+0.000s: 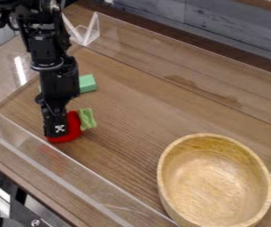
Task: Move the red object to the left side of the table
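Note:
The red object (64, 130) is a small bright red toy with a light-green piece (87, 118) on its right side. It rests low on the table (162, 93), near the left front wall. My black gripper (57, 122) points straight down over it, with its fingers shut on the red object's left part. The fingers hide the toy's top.
A green rectangular block (89, 83) lies just behind the gripper. A large wooden bowl (215, 182) stands at the front right. Low clear plastic walls (67, 173) border the tabletop, and the front-left wall runs close beside the gripper.

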Controlling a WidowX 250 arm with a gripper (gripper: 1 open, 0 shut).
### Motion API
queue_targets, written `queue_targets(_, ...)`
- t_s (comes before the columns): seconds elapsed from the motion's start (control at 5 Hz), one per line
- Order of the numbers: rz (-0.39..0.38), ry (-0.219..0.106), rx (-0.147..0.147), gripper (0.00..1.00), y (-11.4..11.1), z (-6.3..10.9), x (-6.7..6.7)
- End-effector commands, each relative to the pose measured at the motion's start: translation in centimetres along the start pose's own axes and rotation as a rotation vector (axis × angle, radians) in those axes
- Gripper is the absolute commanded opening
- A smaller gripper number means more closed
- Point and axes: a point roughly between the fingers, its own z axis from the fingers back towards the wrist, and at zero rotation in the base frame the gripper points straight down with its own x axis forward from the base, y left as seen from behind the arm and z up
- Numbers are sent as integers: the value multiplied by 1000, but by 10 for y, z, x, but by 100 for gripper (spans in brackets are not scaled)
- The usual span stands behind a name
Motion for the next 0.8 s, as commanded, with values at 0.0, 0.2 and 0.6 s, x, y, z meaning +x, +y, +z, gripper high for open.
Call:
queue_targets(0.0, -8, 16, -51, 0, -12, -11, 1)
queue_targets(0.2, -7, 14, -52, 0, -13, -11, 2)
queue_targets(0.6, -1, 7, -52, 0, -14, -10, 6)
